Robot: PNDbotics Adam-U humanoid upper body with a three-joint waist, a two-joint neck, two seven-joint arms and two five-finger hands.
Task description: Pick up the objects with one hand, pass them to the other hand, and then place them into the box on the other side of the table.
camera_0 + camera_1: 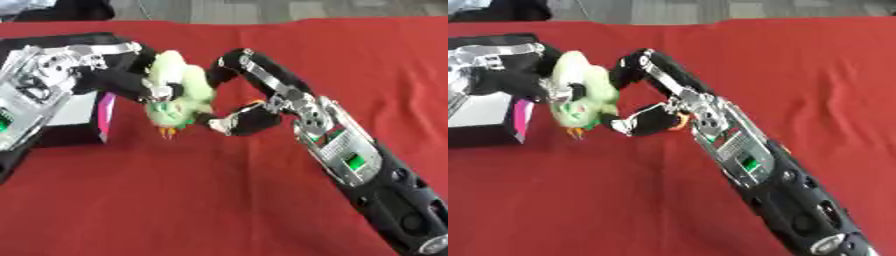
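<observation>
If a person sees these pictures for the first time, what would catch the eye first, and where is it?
Most striking is the light green plush toy held up left of centre over the red tablecloth, with both robot hands on it. The left hand curls on it from the left, and the right hand grips it from the right. Behind the left arm, at the left edge, stands a black and white box.
</observation>
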